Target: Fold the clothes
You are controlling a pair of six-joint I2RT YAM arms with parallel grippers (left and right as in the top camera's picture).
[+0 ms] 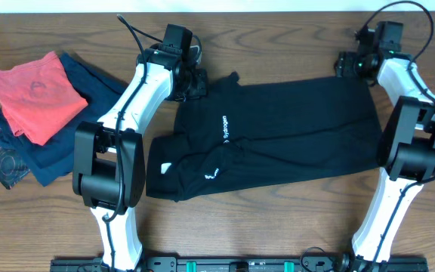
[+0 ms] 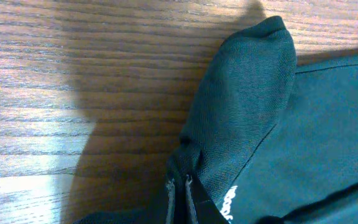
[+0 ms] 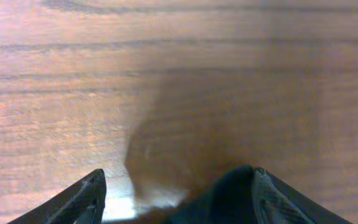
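The black T-shirt (image 1: 278, 136) lies spread across the middle of the table (image 1: 278, 38), white lettering up. The left gripper (image 2: 179, 198) is pinched tight on its far-left corner (fabric bunched at the fingertips). The right gripper (image 3: 176, 190) gapes wide at the far-right corner, with cloth between its fingers but nothing clamped.

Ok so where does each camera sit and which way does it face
Overhead: above the table, facing down at the black T-shirt; left arm, right arm show.
Left wrist: on the left gripper, facing its shut fingertips pinching the T-shirt.
Right wrist: on the right gripper, facing the T-shirt's edge and wood between open fingers.
Shared: all show T-shirt and table.
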